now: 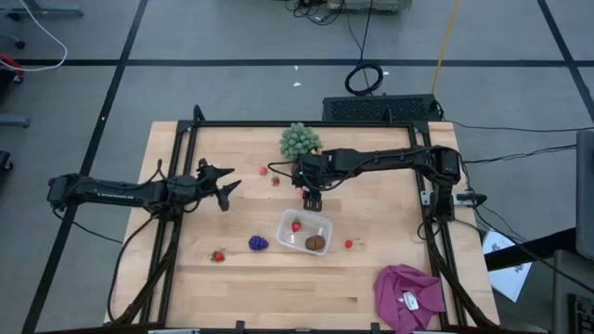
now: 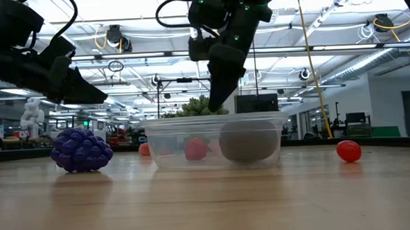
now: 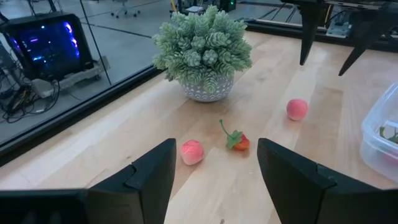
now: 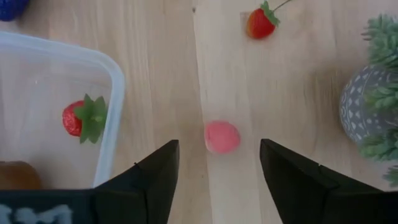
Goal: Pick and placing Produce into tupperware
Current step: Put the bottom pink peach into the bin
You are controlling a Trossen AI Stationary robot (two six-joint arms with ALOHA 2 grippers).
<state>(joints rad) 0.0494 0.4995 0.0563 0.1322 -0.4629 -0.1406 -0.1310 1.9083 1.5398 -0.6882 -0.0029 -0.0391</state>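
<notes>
With open, empty jaws, the right gripper (image 4: 217,165) hovering over the pink fruit (image 4: 222,136) risked knocking it away against the tupperware (image 4: 112,118).

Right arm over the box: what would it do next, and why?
Probably drop straight down onto the pink fruit: the right gripper hangs open with it centred between the fingers, just outside the tupperware, which already holds a strawberry and kiwi.

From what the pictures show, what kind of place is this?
Probably a robotics lab or workshop: a light wooden table in a black metal frame stands on a grey floor with black tape lines, and open ceiling trusses with lamps hang above.
</notes>
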